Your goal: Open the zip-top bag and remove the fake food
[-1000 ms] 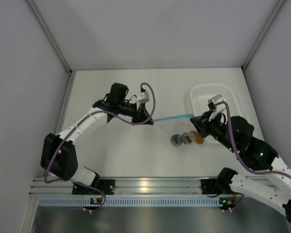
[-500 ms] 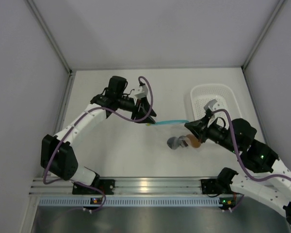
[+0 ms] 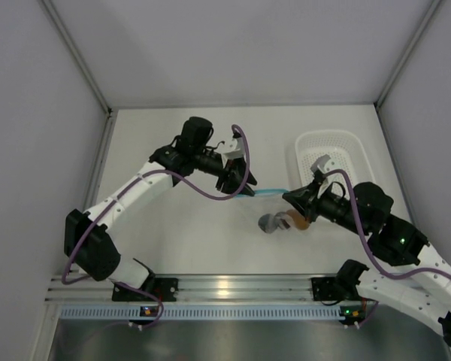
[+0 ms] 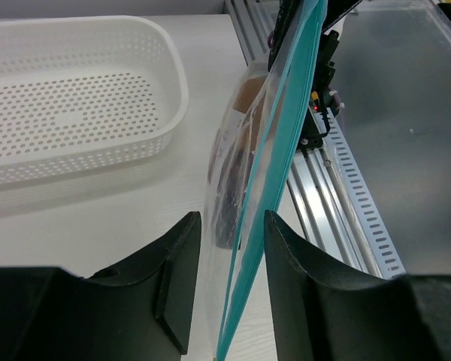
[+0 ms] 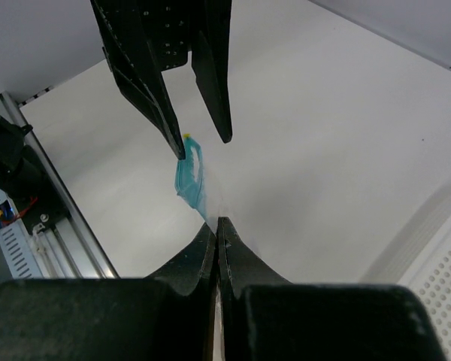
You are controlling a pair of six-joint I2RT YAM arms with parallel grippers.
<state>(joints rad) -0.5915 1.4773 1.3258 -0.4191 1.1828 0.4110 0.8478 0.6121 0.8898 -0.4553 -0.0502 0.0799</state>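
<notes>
We see the right gripper (image 5: 217, 224) pinching the clear zip-top bag (image 4: 244, 135) left of the white perforated plastic basket (image 4: 83, 158). Wrist-side alone shows the left gripper (image 4: 233, 219) straddling it — fingers (image 4: 182, 259) parted.

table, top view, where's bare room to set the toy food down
Bare table between the left arm and the near rail, and along the back wall left of the basket. Crowded around the bag between the left pincer and right pincer.

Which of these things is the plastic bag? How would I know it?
Find the white perforated basket on the table's right side. Just nearer the arms, the right gripper pinches the zip-top bag. It is the only clear, crinkly thing, with a light blue zip strip and small toy pieces inside.
</notes>
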